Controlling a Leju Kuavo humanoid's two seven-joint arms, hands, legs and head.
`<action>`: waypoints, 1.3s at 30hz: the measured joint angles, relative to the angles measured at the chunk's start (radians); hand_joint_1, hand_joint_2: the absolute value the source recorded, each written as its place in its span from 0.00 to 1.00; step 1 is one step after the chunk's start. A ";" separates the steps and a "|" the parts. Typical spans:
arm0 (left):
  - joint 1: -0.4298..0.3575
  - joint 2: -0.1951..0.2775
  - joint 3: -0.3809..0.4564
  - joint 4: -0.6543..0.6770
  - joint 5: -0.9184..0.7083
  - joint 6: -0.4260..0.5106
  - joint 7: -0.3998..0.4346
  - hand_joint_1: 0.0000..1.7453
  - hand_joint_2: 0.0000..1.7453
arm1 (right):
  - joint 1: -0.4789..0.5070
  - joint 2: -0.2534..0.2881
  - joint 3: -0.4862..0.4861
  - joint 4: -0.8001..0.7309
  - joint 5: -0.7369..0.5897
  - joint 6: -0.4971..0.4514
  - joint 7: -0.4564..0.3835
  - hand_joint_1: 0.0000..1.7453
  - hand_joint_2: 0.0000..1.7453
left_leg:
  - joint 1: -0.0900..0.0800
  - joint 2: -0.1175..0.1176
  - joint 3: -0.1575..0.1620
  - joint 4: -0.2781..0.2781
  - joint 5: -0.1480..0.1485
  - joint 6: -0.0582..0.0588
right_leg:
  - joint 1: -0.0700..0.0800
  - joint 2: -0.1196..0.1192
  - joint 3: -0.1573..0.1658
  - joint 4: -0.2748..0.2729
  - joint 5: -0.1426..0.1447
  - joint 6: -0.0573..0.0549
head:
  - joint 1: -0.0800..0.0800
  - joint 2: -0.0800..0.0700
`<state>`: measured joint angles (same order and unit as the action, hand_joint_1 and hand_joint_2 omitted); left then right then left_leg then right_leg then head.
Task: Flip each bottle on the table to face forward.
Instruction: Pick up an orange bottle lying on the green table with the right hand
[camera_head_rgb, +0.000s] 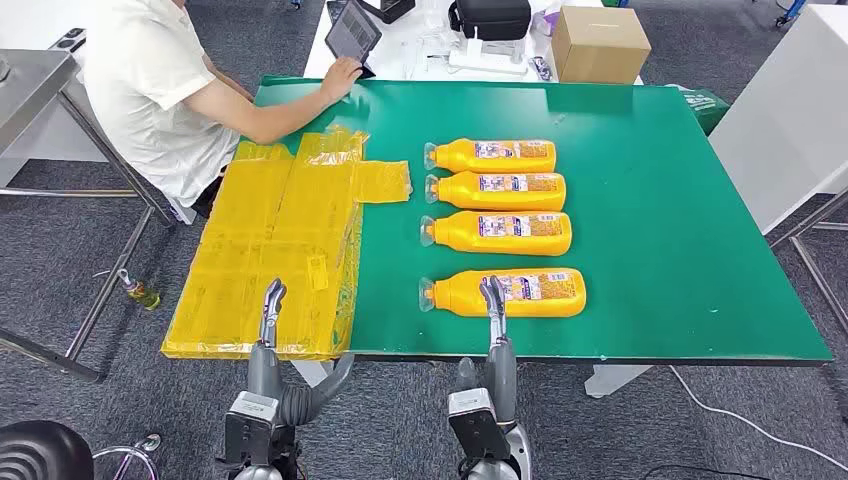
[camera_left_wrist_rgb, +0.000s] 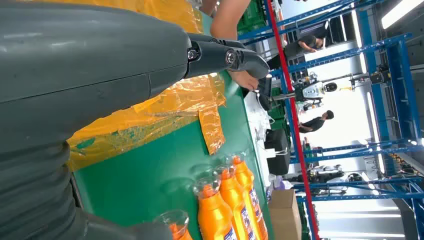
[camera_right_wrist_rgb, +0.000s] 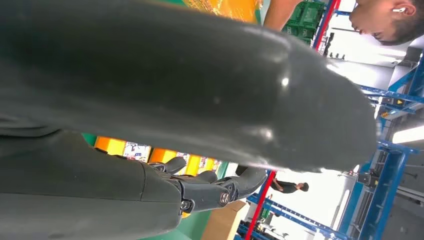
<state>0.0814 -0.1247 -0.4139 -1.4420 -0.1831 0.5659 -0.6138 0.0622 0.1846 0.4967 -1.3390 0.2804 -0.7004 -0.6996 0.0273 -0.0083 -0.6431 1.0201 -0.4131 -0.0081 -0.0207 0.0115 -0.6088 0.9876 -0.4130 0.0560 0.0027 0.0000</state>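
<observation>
Now my right hand (camera_head_rgb: 493, 298) hovers over the nearest bottle (camera_head_rgb: 515, 292), at 6 o'clock of the row, holding nothing; next I must grip and roll it. My left hand (camera_head_rgb: 271, 300) waits open.

Glossy plastic bottles (camera_head_rgb: 497, 156), crinkled film (camera_head_rgb: 280, 240)

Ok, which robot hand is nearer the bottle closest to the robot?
Right. The right robot hand overlaps the nearest bottle in the head view; the left robot hand is off to its left, over the yellow plastic sheet.
</observation>
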 joint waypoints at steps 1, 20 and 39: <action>0.000 0.000 0.000 0.000 0.000 0.000 0.000 0.00 1.00 | 0.000 0.000 0.000 0.000 0.000 0.000 0.000 0.00 0.00 | 0.000 0.000 0.000 0.000 0.000 0.000 | 0.000 0.000 0.000 0.000 0.000 0.000 | 0.000 0.000; 0.000 0.000 0.000 0.000 0.009 0.008 0.000 0.00 1.00 | 0.003 0.008 -0.022 -0.010 0.063 0.000 0.000 0.00 0.00 | 0.000 0.000 0.000 0.000 0.000 0.000 | 0.000 0.000 0.000 0.000 0.000 0.000 | 0.000 0.000; -0.002 0.000 0.007 0.001 0.026 -0.031 -0.018 0.00 1.00 | 0.023 0.052 -0.495 -0.099 0.975 -0.001 0.002 0.00 0.00 | 0.000 0.000 0.001 0.000 0.000 0.000 | 0.000 0.000 0.001 0.000 0.000 0.000 | 0.000 0.000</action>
<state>0.0795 -0.1246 -0.4073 -1.4411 -0.1571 0.5353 -0.6322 0.0853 0.2369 0.0013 -1.4379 1.2550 -0.7015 -0.6975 0.0268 -0.0085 -0.6421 1.0202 -0.4131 -0.0080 -0.0211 0.0113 -0.6079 0.9875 -0.4125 0.0564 0.0026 0.0000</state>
